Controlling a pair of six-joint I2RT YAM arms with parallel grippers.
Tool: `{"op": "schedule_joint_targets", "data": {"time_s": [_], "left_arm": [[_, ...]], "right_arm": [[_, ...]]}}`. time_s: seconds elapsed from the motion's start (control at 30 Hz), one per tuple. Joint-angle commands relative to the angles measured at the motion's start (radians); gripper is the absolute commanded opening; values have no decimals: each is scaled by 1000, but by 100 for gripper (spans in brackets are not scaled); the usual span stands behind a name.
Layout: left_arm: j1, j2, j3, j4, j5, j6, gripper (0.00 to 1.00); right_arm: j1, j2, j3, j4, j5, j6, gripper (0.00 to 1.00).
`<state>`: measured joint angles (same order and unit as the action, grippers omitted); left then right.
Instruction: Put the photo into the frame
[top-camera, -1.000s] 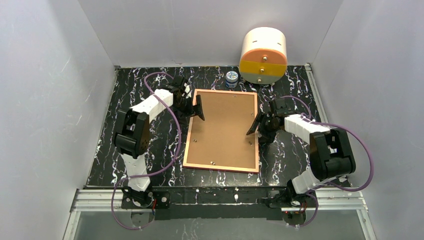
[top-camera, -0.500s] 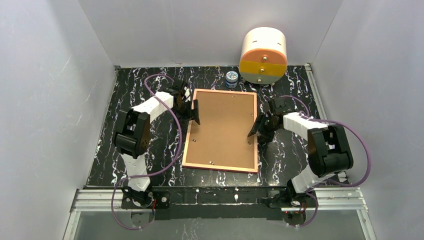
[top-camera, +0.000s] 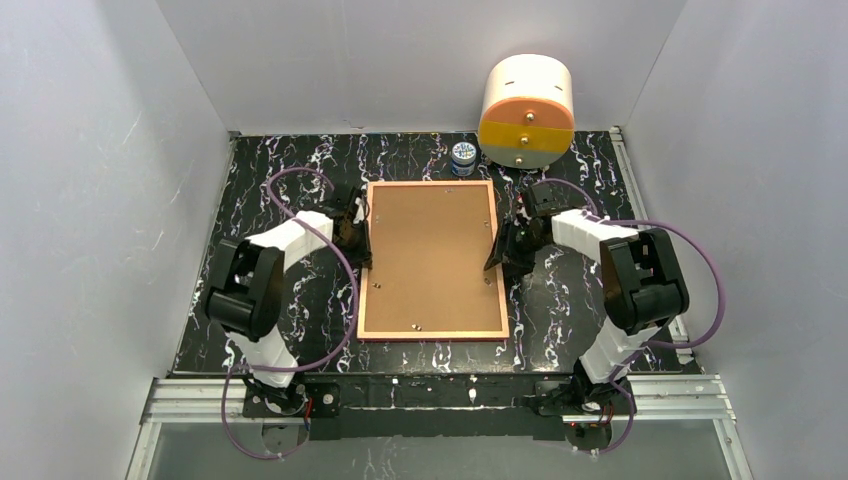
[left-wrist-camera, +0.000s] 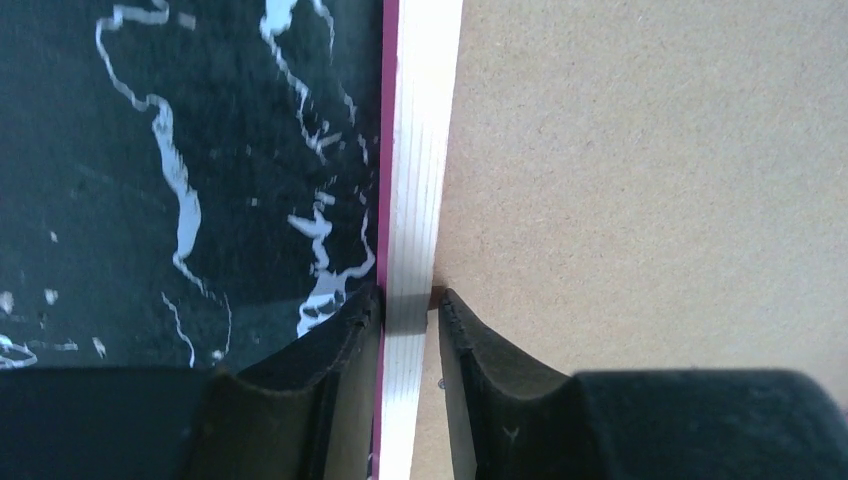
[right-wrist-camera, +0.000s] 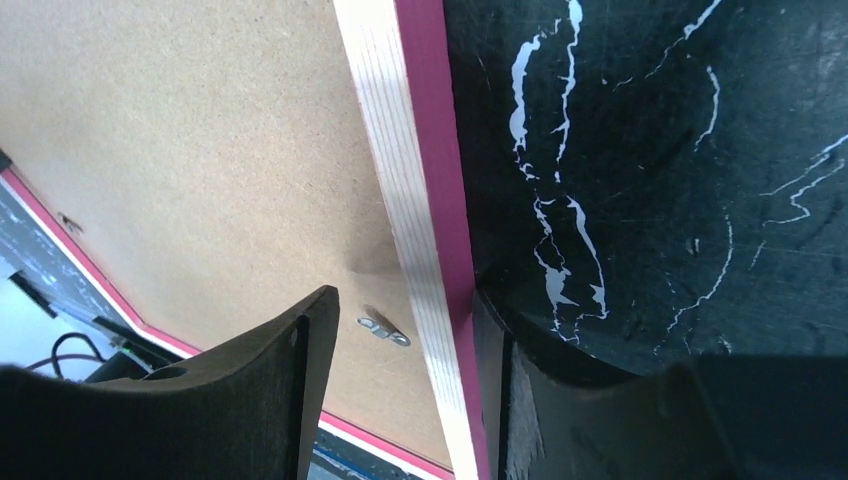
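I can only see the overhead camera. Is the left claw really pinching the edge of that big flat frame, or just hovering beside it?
Observer: Pinching. The left wrist camera shows the left claw shut on the rim of the pale, pink-sided wooden picture frame, one finger each side.
Operator: And the right one?
Observer: The right claw straddles the rim, but its inner finger stands off it, over the brown fibreboard backing.
Operator: Anything in that gap?
Observer: A small silver metal clip on the backing.
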<state>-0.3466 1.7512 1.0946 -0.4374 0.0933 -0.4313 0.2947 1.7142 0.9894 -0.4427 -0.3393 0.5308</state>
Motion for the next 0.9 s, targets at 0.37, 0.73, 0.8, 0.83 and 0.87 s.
{"op": "schedule_joint_targets", "data": {"time_s": [0.37,0.73,0.8,0.83,0.87], "left_arm": [[-12,-165,-128,78,138,-92,34],[3,-255,-224,98,171,-144,39],[2,-269,-247,104,176,-150,38],[3,-275,-255,106,179,-148,37],[2,-280,-262,105,183,-139,35]], "right_arm": [[71,-89,213,-63,-91,38,63],[420,106,248,121,-168,138,53],[458,157,279,121,-169,141,53],[475,178,300,121,-167,151,52],[490,198,318,119,-168,156,50]]}}
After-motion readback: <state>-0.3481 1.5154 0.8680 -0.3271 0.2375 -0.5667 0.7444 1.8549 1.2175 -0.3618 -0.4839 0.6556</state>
